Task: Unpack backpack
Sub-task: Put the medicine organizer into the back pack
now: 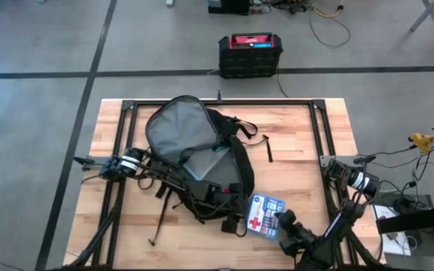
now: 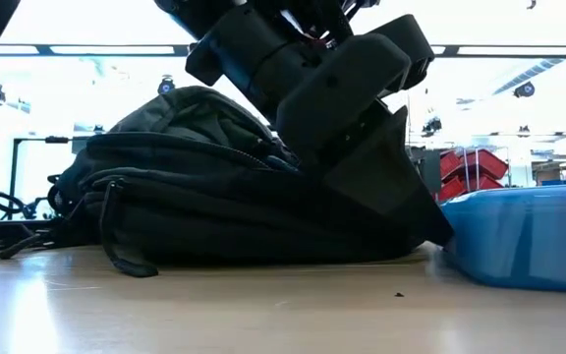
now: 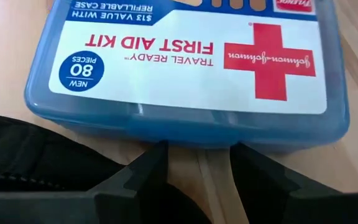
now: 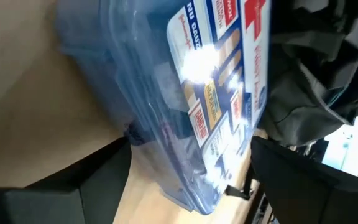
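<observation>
First aid kit (image 1: 265,215) out on the table, beside the backpack (image 1: 194,154) at centre. My right gripper (image 1: 285,223) straddles the kit, jaws open (nothing held); left gripper (image 3: 194,177) open too. Next, I judge: withdraw, reach inside again.

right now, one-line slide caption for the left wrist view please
Blue plastic first aid kit lying on the wooden table, just ahead of the open left gripper.

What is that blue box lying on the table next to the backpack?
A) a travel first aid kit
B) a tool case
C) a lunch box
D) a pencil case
A: the blue box carries a red cross and the printed words "first aid kit" on its lid, and it lies on the wooden table beside the backpack.
</observation>
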You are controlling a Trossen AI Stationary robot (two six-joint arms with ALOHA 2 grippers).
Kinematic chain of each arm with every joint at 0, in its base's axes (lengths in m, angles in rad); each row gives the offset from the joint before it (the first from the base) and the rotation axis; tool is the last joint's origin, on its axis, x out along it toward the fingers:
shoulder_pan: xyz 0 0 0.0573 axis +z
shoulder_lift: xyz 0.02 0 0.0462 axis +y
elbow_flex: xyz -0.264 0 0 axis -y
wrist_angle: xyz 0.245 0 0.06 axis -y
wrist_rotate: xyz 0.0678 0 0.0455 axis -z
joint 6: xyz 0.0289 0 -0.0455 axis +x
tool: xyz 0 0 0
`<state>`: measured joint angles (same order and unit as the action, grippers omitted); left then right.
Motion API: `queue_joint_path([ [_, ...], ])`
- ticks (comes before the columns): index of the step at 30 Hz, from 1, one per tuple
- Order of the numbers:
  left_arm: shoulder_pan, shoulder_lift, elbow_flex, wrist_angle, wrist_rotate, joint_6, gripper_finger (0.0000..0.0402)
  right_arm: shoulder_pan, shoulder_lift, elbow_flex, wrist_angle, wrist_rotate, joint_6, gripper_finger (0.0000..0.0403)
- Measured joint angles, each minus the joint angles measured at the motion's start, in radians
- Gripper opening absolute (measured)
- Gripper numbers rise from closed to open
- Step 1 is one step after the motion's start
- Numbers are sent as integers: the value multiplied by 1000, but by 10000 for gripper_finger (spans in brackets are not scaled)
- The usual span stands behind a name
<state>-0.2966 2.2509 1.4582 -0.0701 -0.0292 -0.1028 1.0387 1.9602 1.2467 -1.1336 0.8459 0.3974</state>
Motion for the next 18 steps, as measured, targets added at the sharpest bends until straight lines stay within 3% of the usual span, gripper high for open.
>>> queue_joint_path([
  [5,-1,0,-1,-4,-4,-5,156,0,-53,25,4,7,-10,298],
  [18,-1,3,-2,19,-13,-25,155,10,-19,-62,42,-227,8,305],
])
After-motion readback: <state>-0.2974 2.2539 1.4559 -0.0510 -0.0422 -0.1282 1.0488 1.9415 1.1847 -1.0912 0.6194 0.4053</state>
